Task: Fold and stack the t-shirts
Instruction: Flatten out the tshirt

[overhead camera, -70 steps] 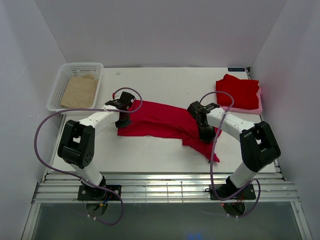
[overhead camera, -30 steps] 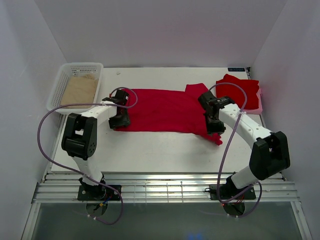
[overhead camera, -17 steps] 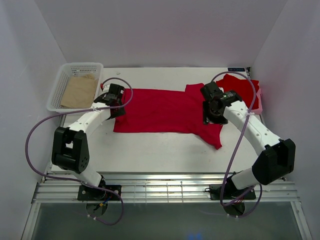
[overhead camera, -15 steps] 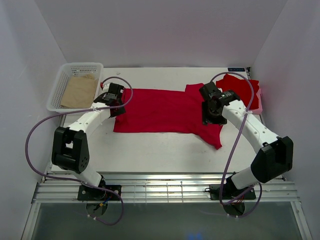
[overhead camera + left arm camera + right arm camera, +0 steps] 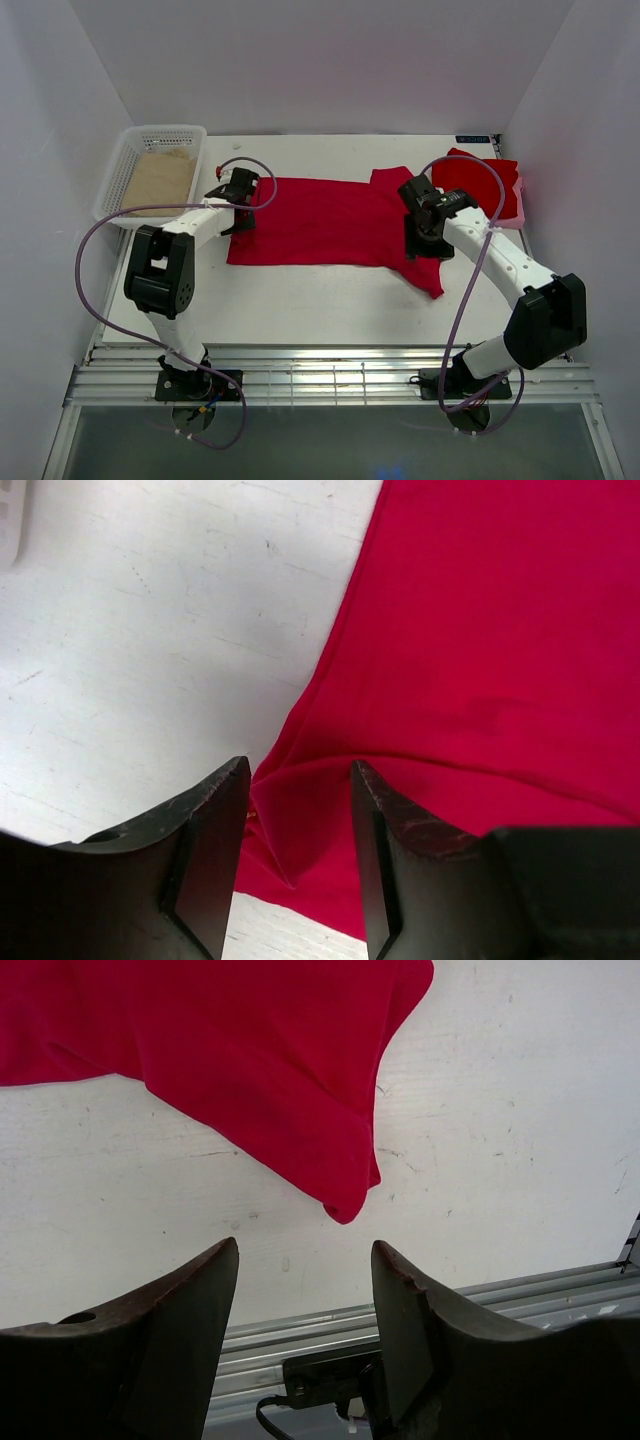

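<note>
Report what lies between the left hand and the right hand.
The spread bright red short-sleeved t-shirt, flat on the white table, fills the stretch between left hand and right hand; the top external view shows it.

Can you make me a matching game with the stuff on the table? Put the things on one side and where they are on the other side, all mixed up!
Things
1. spread-out t-shirt
2. folded t-shirt
3. tan sheet
4. left claw

Places
A. inside the white basket, far left
B. open, at the spread-out t-shirt's left edge
C. far right corner of the table
D. lying flat in the middle

Right pairs: 1-D, 2-C, 3-A, 4-B.
</note>
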You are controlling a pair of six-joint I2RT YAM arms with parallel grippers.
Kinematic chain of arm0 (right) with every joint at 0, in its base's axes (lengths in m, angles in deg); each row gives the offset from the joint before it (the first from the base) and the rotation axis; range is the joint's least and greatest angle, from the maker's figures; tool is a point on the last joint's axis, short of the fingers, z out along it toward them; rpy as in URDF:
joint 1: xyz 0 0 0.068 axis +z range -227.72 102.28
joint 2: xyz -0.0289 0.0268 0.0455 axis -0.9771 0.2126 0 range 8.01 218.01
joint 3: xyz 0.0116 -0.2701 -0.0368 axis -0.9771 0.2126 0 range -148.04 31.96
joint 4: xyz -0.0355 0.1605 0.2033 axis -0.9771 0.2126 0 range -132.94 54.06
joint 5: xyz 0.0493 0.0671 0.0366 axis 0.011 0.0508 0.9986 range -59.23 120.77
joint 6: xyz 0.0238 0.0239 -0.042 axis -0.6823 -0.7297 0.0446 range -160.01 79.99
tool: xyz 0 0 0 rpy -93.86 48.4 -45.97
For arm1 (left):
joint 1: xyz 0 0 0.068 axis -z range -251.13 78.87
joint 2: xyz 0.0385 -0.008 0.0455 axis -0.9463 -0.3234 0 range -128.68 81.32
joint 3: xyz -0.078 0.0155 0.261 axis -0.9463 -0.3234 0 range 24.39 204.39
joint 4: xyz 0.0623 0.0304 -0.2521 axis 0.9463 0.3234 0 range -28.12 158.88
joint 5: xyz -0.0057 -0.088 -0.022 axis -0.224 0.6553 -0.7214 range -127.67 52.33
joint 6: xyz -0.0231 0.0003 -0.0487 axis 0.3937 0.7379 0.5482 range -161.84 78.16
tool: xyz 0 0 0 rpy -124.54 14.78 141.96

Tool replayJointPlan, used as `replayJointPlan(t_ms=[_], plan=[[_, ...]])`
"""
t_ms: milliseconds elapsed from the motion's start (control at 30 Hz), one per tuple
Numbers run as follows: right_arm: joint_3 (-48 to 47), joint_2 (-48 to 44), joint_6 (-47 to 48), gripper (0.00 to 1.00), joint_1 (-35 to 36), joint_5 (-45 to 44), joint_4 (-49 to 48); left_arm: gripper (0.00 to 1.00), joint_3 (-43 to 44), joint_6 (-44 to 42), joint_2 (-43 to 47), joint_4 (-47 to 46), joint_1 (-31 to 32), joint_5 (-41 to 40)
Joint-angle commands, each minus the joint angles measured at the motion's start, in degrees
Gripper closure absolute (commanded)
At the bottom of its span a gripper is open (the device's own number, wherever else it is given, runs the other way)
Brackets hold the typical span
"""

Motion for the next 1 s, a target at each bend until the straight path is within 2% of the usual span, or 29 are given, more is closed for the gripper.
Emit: replayJointPlan(t_ms=[0, 233, 500, 767, 967], plan=[[1.06, -2.2, -1.1, 0.38, 0.13, -0.04, -0.71, 0.46, 1.83, -0.4, 1.16, -0.58, 0.18, -2.93], [2.99, -0.45, -2.42, 0.38, -0.22, -4.86, -1.58, 0.51, 0.87, -0.31, -0.42, -0.85, 0.18, -2.41], [3.0, 5.35, 1.53, 0.38, -7.07, -6.1, -11.94, 0.59, -0.27, 0.21, -1.04, -0.93, 0.1, -2.05], [-3.59, 14.3, 7.94, 0.49, -12.08, -5.4, -17.93, 0.6, -0.8, 1.27, -0.34, -0.58, 0.1, -1.35], [-6.23, 19.49, 10.5, 0.52, -14.11, -3.55, -21.53, 0.63, -0.72, 1.09, 0.1, 0.12, 0.1, -1.7]])
